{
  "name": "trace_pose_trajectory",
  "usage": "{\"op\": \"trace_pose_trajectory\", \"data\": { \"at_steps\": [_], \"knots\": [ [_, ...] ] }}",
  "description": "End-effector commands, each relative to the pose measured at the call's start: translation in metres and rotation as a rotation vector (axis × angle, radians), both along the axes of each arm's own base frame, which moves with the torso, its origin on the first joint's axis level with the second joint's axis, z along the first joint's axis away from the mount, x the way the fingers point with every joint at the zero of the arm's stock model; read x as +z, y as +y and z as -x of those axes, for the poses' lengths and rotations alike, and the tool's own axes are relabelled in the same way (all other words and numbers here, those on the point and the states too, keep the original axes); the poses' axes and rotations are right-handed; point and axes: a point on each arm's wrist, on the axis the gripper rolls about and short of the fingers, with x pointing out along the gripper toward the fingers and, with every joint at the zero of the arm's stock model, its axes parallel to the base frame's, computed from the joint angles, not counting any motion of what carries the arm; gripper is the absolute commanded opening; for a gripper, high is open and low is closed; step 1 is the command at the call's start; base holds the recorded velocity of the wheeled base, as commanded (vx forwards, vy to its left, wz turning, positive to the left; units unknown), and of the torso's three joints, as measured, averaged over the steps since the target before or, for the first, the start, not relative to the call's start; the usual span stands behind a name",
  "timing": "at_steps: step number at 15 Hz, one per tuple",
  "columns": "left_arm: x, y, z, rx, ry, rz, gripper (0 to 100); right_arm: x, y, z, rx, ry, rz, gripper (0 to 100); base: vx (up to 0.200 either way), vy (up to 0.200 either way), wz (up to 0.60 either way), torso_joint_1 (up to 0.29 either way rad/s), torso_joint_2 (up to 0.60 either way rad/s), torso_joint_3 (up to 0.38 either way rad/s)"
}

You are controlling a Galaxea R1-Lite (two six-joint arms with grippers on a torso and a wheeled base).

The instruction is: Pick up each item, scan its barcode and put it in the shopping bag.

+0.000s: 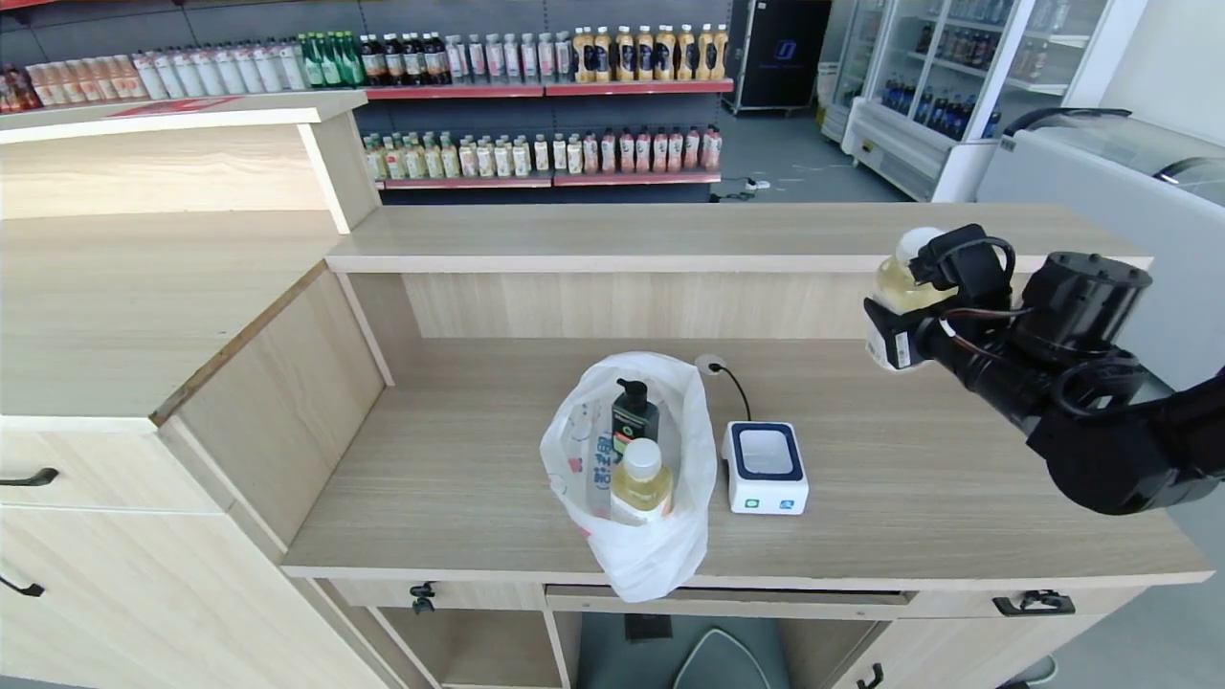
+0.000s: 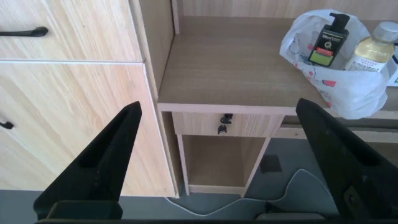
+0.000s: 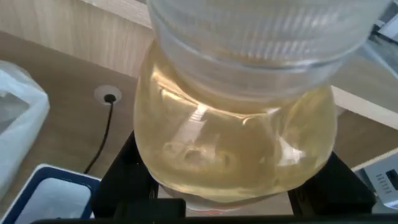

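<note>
At frame centre I see the shopping bag (image 1: pixel 582 452) on the bench (image 1: pixel 938 478), with a pump bottle (image 1: pixel 634 413) and a capped bottle (image 1: pixel 641 480) in it. The scanner (image 1: pixel 764 466) sits just right of the bag. A third bottle (image 1: pixel 895 285) is upper right, off the bench.

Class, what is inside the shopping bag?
A black pump bottle and a yellow-liquid bottle with a white cap stand in the bag. The plastic hides their bases and anything beneath.

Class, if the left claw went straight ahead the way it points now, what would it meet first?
Likely the small drawer under the counter edge. The open left claw frames it, though depth is unclear.
</note>
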Motion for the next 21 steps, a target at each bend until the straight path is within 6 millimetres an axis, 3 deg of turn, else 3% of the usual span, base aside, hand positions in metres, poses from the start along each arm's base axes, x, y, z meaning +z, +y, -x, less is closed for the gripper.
{"op": "trace_pose_trajectory", "data": {
  "at_steps": [1, 7, 15, 21],
  "knots": [
    [0.000, 0.000, 0.000, 0.000, -0.001, 0.000, 100, -0.007, 0.010, -0.003, 0.044, 0.023, -0.006, 0, 0.000, 0.000, 0.00, 0.000, 0.00, 0.000],
    [0.000, 0.000, 0.000, 0.000, -0.001, 0.000, 100, -0.050, 0.018, -0.032, 0.095, 0.148, -0.195, 0, 0.000, 0.000, 0.00, 0.000, 0.00, 0.000],
    [0.000, 0.000, 0.000, 0.000, -0.001, 0.000, 100, -0.062, 0.028, -0.071, 0.134, 0.115, -0.379, 0, 0.000, 0.000, 0.00, 0.000, 0.00, 0.000],
    [0.000, 0.000, 0.000, 0.000, -0.001, 0.000, 100, -0.075, 0.048, -0.071, 0.218, 0.157, -0.366, 0, 0.000, 0.000, 0.00, 0.000, 0.00, 0.000]
  ]
}}
